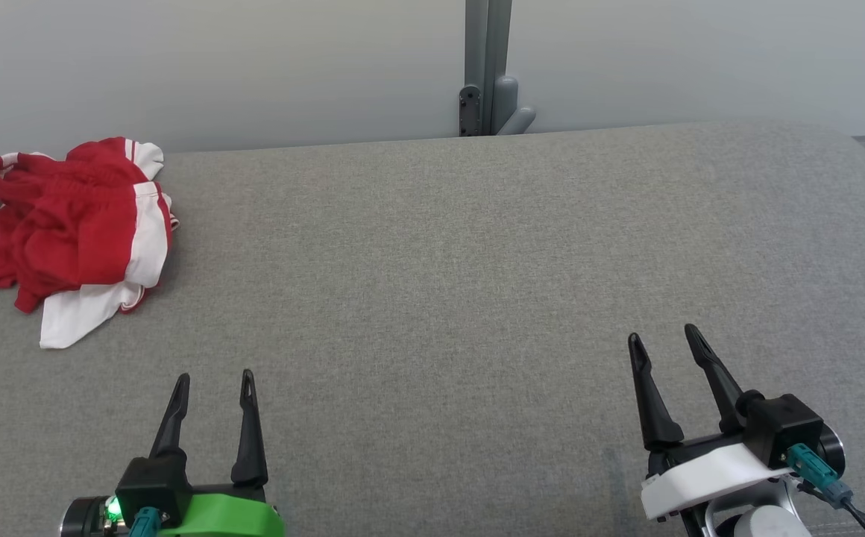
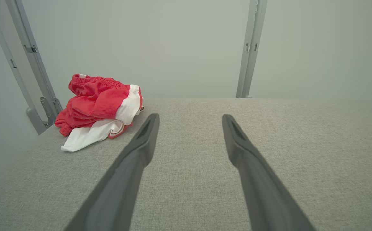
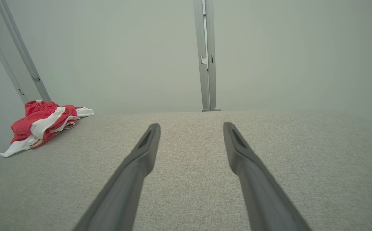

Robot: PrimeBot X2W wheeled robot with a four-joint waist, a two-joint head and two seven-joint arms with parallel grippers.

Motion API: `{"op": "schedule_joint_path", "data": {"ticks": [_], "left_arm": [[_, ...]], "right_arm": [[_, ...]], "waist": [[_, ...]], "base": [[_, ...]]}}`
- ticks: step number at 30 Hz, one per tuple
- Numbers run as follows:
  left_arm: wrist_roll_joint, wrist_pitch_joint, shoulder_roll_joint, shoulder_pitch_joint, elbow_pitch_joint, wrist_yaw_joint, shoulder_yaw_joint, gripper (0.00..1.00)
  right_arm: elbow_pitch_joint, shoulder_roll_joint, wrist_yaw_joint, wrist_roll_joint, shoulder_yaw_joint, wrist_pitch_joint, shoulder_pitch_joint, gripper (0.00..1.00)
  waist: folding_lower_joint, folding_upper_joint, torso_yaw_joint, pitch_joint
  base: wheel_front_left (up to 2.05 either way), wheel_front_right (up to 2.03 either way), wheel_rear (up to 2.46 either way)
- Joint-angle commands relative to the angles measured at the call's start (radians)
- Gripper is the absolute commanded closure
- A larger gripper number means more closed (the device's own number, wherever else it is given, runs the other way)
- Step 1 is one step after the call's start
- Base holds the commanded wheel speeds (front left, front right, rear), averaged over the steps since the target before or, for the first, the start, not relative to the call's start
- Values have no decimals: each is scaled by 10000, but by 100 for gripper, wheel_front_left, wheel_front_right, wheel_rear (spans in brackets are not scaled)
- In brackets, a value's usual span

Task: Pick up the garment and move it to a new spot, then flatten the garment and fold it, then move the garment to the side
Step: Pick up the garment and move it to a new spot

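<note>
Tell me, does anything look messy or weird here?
Yes, the red and white garment lies crumpled in a heap at the far left corner of the grey padded surface, a white flap sticking out. Nothing looks torn or spilled. The left end effector and right end effector are open, not touching it.

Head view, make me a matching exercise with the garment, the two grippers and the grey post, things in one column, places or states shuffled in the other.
1 garment
2 left gripper
3 right gripper
4 grey post

A open, lower right
B crumpled, far left
C upright, beyond the far edge
D open, lower left

Pairs: 1-B, 2-D, 3-A, 4-C
</note>
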Motion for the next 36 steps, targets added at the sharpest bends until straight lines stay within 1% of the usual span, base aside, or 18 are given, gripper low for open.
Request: {"op": "schedule_joint_path", "data": {"ticks": [1,10,14,21,33,36], "left_arm": [[-34,-13,66,50,32,41,3,0],[-28,-13,66,-34,72,41,-4,0],[17,-12,66,-113,86,40,12,0],[139,-12,63,-153,83,41,79,0],[337,-12,61,-5,103,-110,374,0],[195,-12,58,230,-178,94,671,0]], "right_arm": [[17,-42,1,21,-20,-29,73,0],[-22,-42,1,31,-91,-29,98,0],[-87,-37,1,41,-134,-29,122,0],[-179,-37,1,119,-141,-29,184,0],[-204,-38,1,300,-37,-29,223,0],[-112,-28,1,252,451,-29,-166,0]], "waist": [[0,0,3,2],[0,0,120,14],[0,0,409,17],[0,0,1831,25],[0,0,5113,-63],[0,0,5303,130]], "base": [[0,0,0],[0,0,0],[0,0,0],[0,0,0],[0,0,0],[0,0,0]]}}
